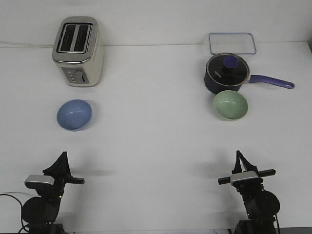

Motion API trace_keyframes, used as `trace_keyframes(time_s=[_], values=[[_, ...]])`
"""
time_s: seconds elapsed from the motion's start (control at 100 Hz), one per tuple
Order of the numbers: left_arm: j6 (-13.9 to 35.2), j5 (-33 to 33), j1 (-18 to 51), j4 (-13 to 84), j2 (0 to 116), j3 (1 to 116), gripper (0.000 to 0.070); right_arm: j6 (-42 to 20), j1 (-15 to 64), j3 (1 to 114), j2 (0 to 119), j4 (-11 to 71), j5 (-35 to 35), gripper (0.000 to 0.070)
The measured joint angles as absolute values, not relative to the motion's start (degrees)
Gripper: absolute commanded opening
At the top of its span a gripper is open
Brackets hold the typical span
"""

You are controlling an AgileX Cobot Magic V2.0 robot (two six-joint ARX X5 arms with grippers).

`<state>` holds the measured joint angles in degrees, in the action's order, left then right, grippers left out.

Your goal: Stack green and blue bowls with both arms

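The periwinkle blue bowl (74,114) sits upright on the white table at the left, in front of a toaster. The pale mint green bowl (230,105) sits upright at the right, just in front of a dark saucepan and nearly touching it. My left gripper (62,157) rests low at the near left edge, well short of the blue bowl. My right gripper (238,156) rests low at the near right, well short of the green bowl. On each, the fingers meet in a point and hold nothing.
A cream and silver toaster (78,51) stands at the back left. A navy saucepan (226,73) with a lid and a purple handle (273,81) pointing right stands behind the green bowl. A clear rectangular lid (232,43) lies at the back right.
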<state>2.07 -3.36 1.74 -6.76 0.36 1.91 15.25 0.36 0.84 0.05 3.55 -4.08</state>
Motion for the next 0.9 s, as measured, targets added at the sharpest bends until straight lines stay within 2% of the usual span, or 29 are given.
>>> trace_keyframes(time_s=[0.9], values=[[2.1,-3.4,1.7,-6.8,0.4,1.9,0.0015,14.5,0.4,0.8,0.1,3.5,-5.0,0.0]])
